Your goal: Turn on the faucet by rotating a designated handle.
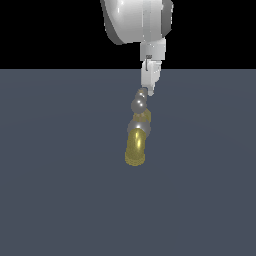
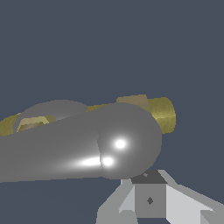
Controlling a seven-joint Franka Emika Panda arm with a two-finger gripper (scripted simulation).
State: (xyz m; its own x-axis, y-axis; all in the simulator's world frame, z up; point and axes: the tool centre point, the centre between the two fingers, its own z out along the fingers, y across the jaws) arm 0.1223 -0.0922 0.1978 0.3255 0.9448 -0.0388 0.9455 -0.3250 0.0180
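1. The faucet (image 1: pixel 136 145) stands on a flat slate-grey floor (image 1: pixel 55 190), near the middle of the exterior view. No other loose item lies on that surface.

2. Its glossy brass-yellow spout (image 1: pixel 135 148) points toward the camera in the exterior view and ends in a rounded, open-looking mouth at the low end.

3. Above the spout sits a grey metal collar (image 1: pixel 136 126), with a short brass section just beside it.

4. The handle (image 1: pixel 139 104), a shiny grey bar with a rounded knob, tops the faucet. In the exterior view it is seen nearly end-on, so only one knob shows clearly.

5. The white Panda arm (image 1: pixel 137 20) comes down from the top of the exterior view, directly above the faucet.

6. The gripper (image 1: pixel 149 86) reaches the upper end of the handle; its lower tip appears to touch or sit just beside the knob.

7. In the wrist view, the grey knob (image 2: pixel 129 142) of the handle fills the centre, very close to the camera, with brass parts (image 2: pixel 162 114) behind it.

8. A grey-and-white gripper finger (image 2: pixel 151 199) lies against or just below that knob.

9. Finger state: I cannot tell whether the fingers are spread or closed; only one is clearly visible.
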